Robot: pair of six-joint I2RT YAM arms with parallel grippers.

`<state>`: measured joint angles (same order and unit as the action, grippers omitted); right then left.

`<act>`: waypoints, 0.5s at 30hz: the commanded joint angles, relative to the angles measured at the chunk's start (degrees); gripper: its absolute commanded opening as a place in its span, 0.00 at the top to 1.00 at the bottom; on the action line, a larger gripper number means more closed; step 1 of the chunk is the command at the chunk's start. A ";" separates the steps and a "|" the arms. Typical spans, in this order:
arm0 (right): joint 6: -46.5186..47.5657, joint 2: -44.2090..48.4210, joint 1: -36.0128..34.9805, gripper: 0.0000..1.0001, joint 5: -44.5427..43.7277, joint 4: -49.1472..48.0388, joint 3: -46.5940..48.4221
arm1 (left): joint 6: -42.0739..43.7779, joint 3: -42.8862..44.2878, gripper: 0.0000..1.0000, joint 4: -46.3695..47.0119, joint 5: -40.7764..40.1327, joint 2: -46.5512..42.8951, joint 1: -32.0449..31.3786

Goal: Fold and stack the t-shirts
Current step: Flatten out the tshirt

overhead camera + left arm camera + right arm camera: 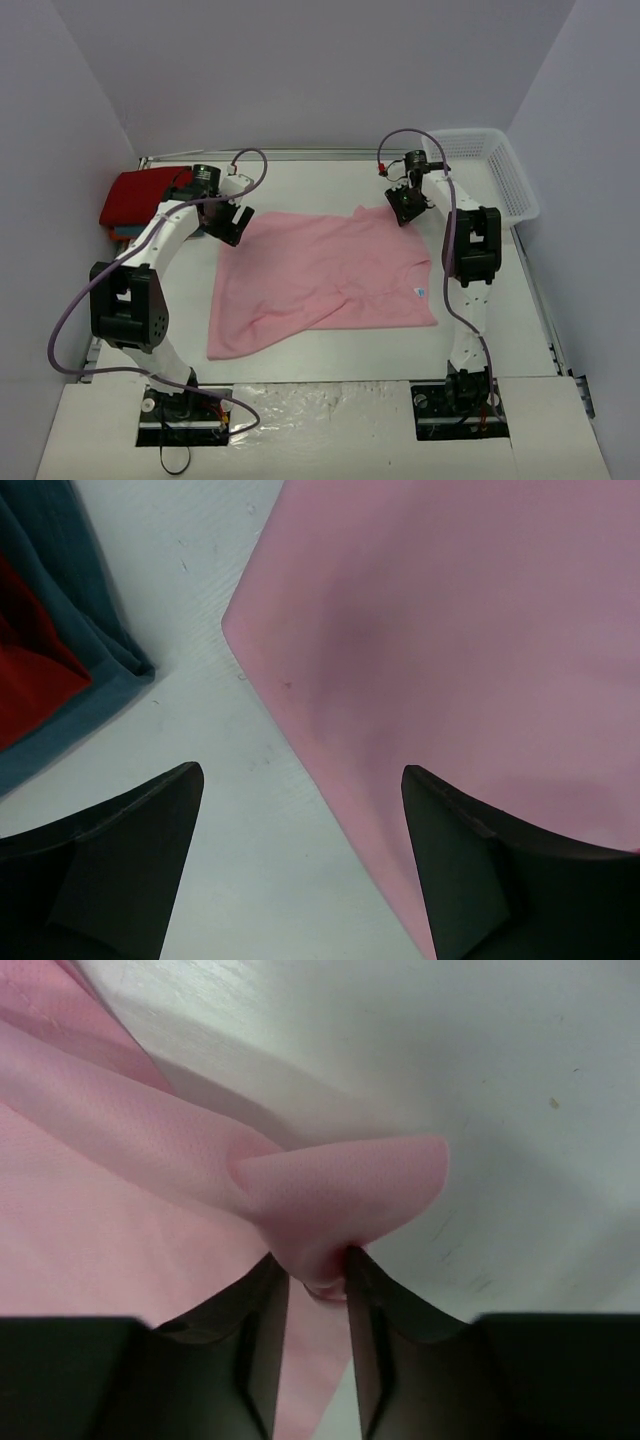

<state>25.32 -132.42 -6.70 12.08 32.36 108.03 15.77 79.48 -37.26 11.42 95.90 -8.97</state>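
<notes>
The light pink t-shirt [320, 280] lies spread and partly folded in the middle of the table. My right gripper [405, 205] is shut on its far right corner and holds that corner down at the table; in the right wrist view the pink cloth [340, 1190] bunches between my closed fingers. My left gripper [232, 222] is open and empty over the shirt's far left corner [240, 630], one finger [470, 860] over the cloth, the other over bare table. The red t-shirt [140, 195] lies folded on the teal-blue t-shirt [100, 680] at the far left.
A white mesh basket [490, 175] stands at the far right corner. White walls close in the table on three sides. Bare table shows around the pink shirt.
</notes>
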 commanded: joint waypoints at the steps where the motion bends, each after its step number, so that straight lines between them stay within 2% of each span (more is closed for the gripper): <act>1: -0.27 -0.12 0.63 0.77 -0.56 1.39 2.27 | -0.13 0.06 0.21 1.22 -1.05 -2.29 0.27; 2: -0.19 -0.03 0.63 0.83 -0.39 1.39 2.01 | -0.13 -0.03 0.21 1.31 -0.96 -2.21 0.36; 3: -0.18 0.06 0.72 1.00 -0.30 1.30 1.92 | -0.13 -0.12 0.21 1.39 -1.05 -2.12 0.36; 12: 0.43 1.90 1.16 1.00 -0.30 1.13 -0.36 | -0.82 -0.30 0.20 5.00 -0.79 0.86 1.76; 15: 0.43 2.08 1.16 1.00 -0.74 1.13 -0.80 | -3.46 4.70 0.36 1.23 7.72 5.95 5.61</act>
<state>25.39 -132.44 -5.96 12.01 32.21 108.20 14.72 79.85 -34.70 12.97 97.93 -7.14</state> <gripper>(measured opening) 0.007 0.680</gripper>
